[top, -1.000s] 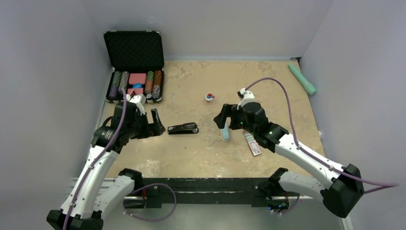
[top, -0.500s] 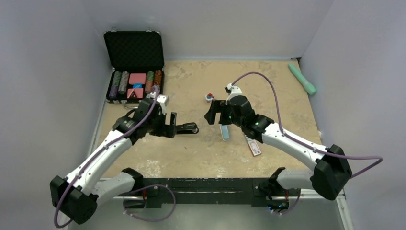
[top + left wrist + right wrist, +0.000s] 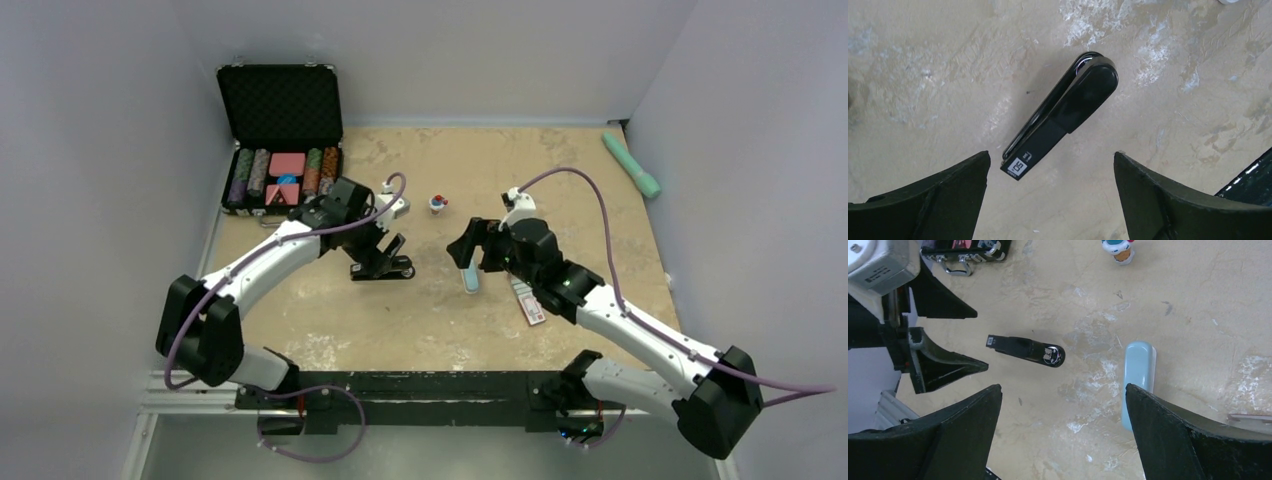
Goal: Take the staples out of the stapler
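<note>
The stapler (image 3: pixel 1063 112) lies closed on the table (image 3: pixel 560 170), under the left gripper (image 3: pixel 1050 156), whose jaws stand wide and grip nothing. The right gripper (image 3: pixel 1063 387) hangs wide and empty nearby. No staples are visible. Judgement: opening and unloading are not yet done.

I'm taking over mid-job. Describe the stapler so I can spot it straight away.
Start at the open black case in the far-left corner of the table and come toward the arms, slightly right. The stapler lies flat on the tan surface, directly under the open left gripper. It is slim and glossy black with a small white label at one end, unlike the pale blue bar to its right.
</note>
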Robot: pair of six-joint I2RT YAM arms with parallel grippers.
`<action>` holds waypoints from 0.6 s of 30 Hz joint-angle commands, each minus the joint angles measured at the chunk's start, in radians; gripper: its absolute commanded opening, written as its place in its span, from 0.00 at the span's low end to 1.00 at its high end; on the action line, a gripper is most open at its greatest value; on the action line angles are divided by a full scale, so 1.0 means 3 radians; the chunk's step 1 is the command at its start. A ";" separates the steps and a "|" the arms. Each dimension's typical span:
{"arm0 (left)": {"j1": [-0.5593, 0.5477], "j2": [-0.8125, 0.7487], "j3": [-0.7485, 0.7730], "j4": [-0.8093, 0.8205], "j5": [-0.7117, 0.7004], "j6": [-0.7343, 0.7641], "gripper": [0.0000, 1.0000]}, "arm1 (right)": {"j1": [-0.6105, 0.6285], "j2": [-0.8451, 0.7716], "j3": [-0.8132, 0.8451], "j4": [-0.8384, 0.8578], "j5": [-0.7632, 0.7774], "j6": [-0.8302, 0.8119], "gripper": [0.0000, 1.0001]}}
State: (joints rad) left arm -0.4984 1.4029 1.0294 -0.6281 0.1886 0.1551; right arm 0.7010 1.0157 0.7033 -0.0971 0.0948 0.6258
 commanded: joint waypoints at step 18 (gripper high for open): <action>-0.0129 0.0923 0.0532 0.0086 0.0690 0.0725 0.73 | -0.0010 -0.0275 -0.0211 0.0091 -0.0157 0.0064 0.99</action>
State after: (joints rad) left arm -0.5232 1.6928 1.1484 -0.6083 0.3569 0.3416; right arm 0.6998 0.9581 0.6449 -0.0971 0.0597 0.6365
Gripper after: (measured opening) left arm 0.765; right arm 0.986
